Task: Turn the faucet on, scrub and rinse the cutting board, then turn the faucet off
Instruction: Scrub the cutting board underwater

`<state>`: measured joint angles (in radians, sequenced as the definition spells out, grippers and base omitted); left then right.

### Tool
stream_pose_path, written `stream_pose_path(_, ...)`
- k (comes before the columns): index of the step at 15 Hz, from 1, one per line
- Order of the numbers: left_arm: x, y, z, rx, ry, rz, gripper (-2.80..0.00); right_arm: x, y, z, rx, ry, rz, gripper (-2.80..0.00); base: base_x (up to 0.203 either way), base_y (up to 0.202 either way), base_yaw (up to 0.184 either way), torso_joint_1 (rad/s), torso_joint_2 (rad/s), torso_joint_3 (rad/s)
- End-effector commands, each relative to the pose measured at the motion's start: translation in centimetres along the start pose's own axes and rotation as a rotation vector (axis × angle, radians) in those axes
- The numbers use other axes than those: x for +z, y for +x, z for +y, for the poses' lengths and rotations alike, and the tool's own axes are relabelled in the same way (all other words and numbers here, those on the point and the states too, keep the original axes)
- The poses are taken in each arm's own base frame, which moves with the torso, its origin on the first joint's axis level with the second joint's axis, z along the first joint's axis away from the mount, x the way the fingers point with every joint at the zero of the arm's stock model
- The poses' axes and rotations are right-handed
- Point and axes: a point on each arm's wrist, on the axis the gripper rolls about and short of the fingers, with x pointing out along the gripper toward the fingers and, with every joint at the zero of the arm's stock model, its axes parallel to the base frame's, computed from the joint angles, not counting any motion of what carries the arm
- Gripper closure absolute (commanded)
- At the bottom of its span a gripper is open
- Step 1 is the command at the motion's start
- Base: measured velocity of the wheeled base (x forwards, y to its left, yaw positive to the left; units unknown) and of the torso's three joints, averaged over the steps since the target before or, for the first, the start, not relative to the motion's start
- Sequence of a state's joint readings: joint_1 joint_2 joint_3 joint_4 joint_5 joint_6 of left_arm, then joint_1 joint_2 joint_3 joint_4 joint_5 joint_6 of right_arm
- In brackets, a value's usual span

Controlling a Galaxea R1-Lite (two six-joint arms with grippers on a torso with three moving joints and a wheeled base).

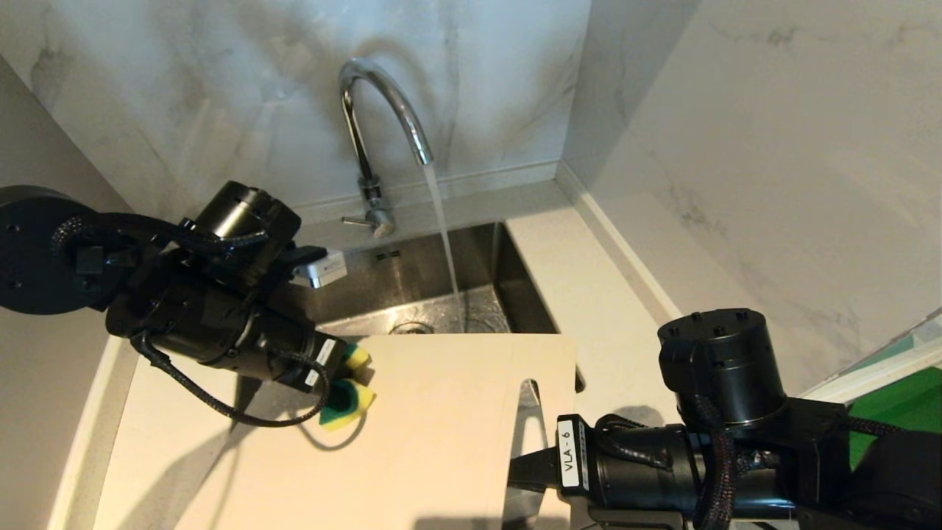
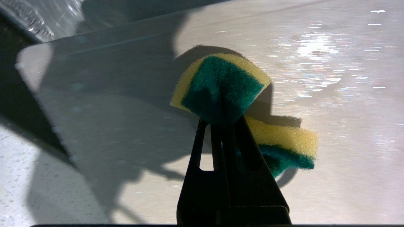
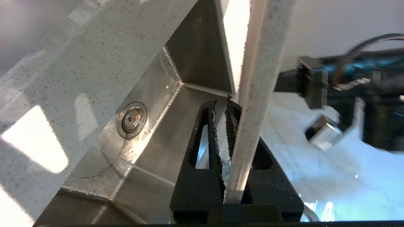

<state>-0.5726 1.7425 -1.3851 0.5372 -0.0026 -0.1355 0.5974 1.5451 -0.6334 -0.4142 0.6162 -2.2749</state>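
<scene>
Flanking the cutting board: sink, running faucet, green mat.

Marble-veined walls, pale countertop

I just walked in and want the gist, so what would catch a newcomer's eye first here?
Water streams from the faucet into the sink at the back. In front, the cutting board lies across the sink's near edge, with the left gripper pressing a yellow-green sponge onto it, jaws shut. The right gripper clamps the board's edge by the handle slot.
</scene>
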Motion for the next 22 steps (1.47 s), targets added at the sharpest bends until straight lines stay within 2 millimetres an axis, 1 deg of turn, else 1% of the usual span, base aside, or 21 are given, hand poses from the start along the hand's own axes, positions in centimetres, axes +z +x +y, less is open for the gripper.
stream_pose_path(1,-0.6,0.1,2.5,0.026,-0.044,0.014,0.00,0.0,-0.1,-0.1,-0.008,-0.018,-0.001,0.00,0.000,0.000,0.000,0.000,0.00,0.000)
stream_pose_path(7,-1.4,0.7,8.5,0.103,-0.090,0.007,0.00,0.1,-0.3,-0.3,-0.012,-0.019,0.003,0.00,0.000,0.000,0.000,0.000,0.00,0.000)
stream_pose_path(11,-2.1,0.2,12.5,0.127,-0.134,0.003,0.00,0.3,-0.5,-0.2,-0.012,-0.018,0.002,0.00,0.000,0.000,0.000,0.000,0.00,0.000)
stream_pose_path(13,-1.7,-0.8,13.8,0.124,-0.151,-0.036,0.00,0.3,-0.5,-0.1,-0.010,-0.017,0.001,0.00,0.000,0.000,0.000,0.000,0.00,0.000)
stream_pose_path(15,-1.1,-1.9,13.9,0.107,-0.149,-0.084,0.00,0.3,-0.5,-0.2,-0.011,-0.016,0.001,0.00,0.000,0.000,0.000,0.000,0.00,0.000)
stream_pose_path(18,0.8,-4.2,13.1,0.109,-0.130,-0.181,0.00,0.3,-0.4,-0.1,-0.009,-0.014,0.000,0.00,0.000,0.000,0.000,0.000,0.00,0.000)
stream_pose_path(19,1.6,-5.5,12.9,0.115,-0.131,-0.216,0.00,0.4,-0.5,-0.1,-0.009,-0.014,0.000,0.00,0.000,0.000,0.000,0.000,0.00,0.000)
stream_pose_path(21,2.7,-8.8,12.3,0.117,-0.143,-0.277,0.00,0.4,-0.5,-0.1,-0.008,-0.014,0.000,0.00,0.000,0.000,0.000,0.000,0.00,0.000)
stream_pose_path(22,2.9,-10.3,11.2,0.090,-0.138,-0.291,0.00,0.4,-0.5,-0.1,-0.008,-0.013,-0.001,0.00,0.000,0.000,0.000,0.000,0.00,0.000)
